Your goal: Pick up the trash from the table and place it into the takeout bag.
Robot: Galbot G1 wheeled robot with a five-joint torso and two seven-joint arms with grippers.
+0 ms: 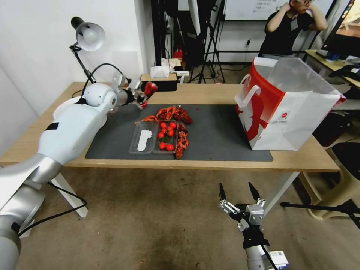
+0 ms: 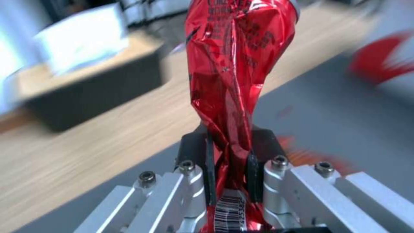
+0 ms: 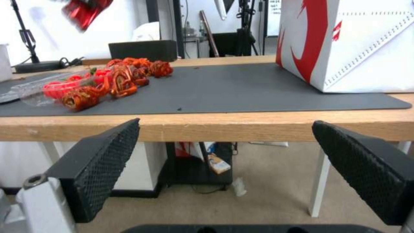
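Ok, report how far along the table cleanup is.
In hand: the left hand grips the crushed red can, lifted above the table's far left. Left: the can is not yet in the takeout bag, whose inside is hidden, so nothing shows as done. The right hand waits open below the table's front edge.

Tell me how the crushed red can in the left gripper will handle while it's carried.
The crushed red can is creased thin where the left gripper pinches it, so probably light and easily dented further. Its glossy skin may slip; most of it stands beyond the fingers, so it could pivot.

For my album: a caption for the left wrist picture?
Left end effector clamped on a crushed red can above the table.
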